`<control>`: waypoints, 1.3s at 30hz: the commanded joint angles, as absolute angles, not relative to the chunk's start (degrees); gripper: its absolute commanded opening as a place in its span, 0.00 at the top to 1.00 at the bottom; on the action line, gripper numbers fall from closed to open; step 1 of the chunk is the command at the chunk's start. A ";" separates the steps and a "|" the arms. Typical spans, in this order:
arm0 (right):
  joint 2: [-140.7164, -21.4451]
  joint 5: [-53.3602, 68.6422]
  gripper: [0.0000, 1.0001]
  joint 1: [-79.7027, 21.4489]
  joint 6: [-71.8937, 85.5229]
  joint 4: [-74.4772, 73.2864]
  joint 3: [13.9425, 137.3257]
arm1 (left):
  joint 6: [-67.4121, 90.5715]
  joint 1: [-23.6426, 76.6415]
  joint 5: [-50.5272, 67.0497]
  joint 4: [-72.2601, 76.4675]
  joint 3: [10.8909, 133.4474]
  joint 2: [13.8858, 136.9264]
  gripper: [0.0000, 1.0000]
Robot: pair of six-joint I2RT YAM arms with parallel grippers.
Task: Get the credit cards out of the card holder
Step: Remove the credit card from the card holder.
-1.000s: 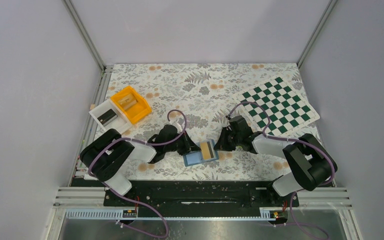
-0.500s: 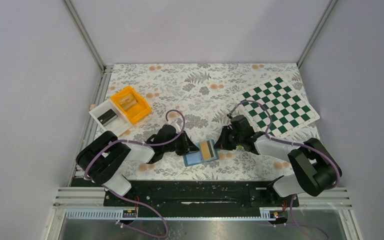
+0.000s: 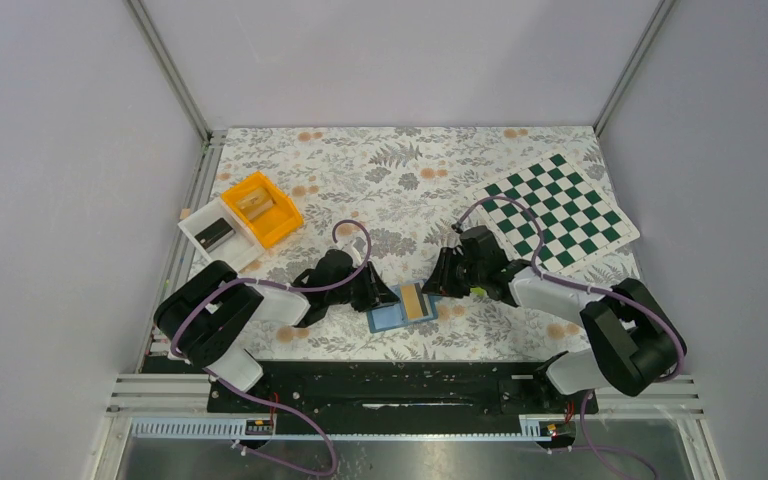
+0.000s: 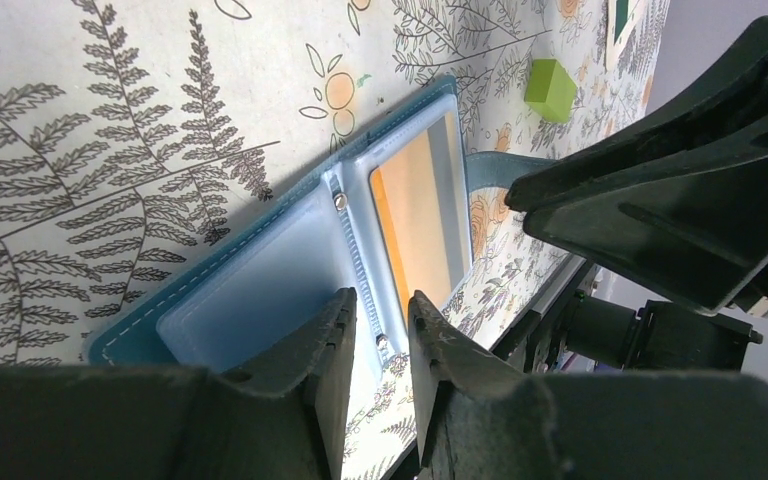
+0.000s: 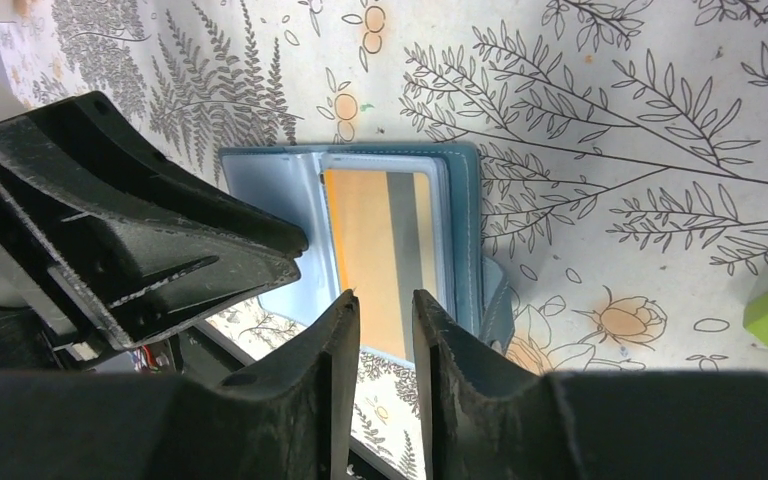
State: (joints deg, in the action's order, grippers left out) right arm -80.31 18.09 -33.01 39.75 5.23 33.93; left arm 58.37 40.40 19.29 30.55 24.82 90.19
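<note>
The blue-teal card holder [image 3: 387, 318] lies open on the floral table near the front edge. Its right pocket holds an orange-tan credit card [image 3: 416, 301] with a grey stripe, also seen in the left wrist view [image 4: 415, 225] and the right wrist view [image 5: 380, 250]. The holder's left clear pocket [image 4: 260, 290] looks empty. My left gripper [image 3: 384, 294] hovers low over the holder's centre fold [image 4: 378, 315], jaws slightly apart with nothing between them. My right gripper [image 3: 437, 287] hangs over the card's near end [image 5: 385, 305], narrowly open and empty.
A small lime-green piece [image 4: 550, 88] lies on the table just right of the holder. An orange bin [image 3: 262, 208] and a white bin [image 3: 213, 234] stand at the back left. A green-and-white chessboard [image 3: 560, 212] lies at the back right.
Both grippers have opened a little from shut. The right gripper has risen slightly. The holder and card have not moved.
</note>
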 commanded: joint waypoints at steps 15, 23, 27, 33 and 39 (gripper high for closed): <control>-88.30 16.24 0.67 -36.47 38.96 6.23 37.28 | 56.95 40.62 19.57 35.63 24.46 92.59 0.71; -88.77 16.52 0.71 -36.97 40.97 7.92 36.07 | 57.09 40.57 19.97 36.87 24.19 93.29 0.71; -88.98 16.80 0.72 -37.04 41.42 8.69 35.49 | 57.27 40.62 20.33 38.20 24.17 93.38 0.71; -89.29 16.98 0.73 -37.01 42.09 9.50 34.86 | 58.97 40.61 22.55 42.43 23.85 94.02 0.79; -89.41 16.81 0.74 -37.08 42.19 9.51 34.69 | 60.18 40.60 23.34 43.32 23.58 93.82 0.95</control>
